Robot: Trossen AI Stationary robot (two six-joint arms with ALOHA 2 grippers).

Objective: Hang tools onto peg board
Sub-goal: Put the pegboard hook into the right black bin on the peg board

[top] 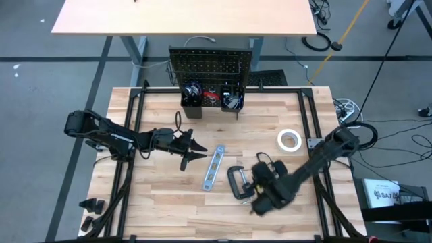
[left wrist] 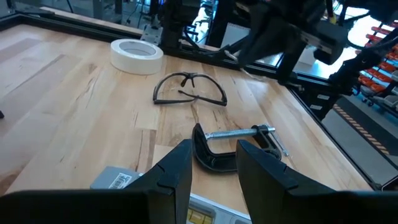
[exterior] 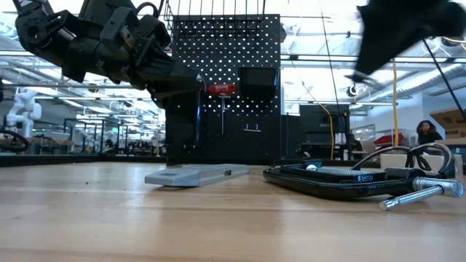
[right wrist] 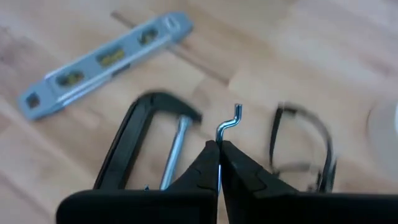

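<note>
My right gripper (right wrist: 219, 155) is shut on a small bent metal hook (right wrist: 227, 126) above the table, over the black C-clamp (right wrist: 140, 134) and the glasses (right wrist: 303, 140); in the high view it (top: 258, 196) is at the near right. My left gripper (top: 200, 151) is open and empty, left of the blue-silver level (top: 214, 167), which lies flat on the table. The peg board (top: 209, 66) stands upright at the far edge with two bins (top: 191, 102) holding tools. A red screwdriver (exterior: 222, 89) hangs on it. The white tape roll (top: 289, 140) lies flat at the right. My right gripper pinches the hook's straight wire shank (right wrist: 219, 144) between its two fingertips. The hook's bent end (right wrist: 235, 115) sticks out past the fingertips. The hook is lifted clear of the table.
The C-clamp (left wrist: 227, 149), the glasses (left wrist: 189, 92) and the tape roll (left wrist: 137, 55) lie ahead of my left gripper (left wrist: 212, 163). A black frame rail (top: 307, 121) runs along the table's sides. Bare wood lies at the near left. A person (exterior: 424, 132) shows far behind the table.
</note>
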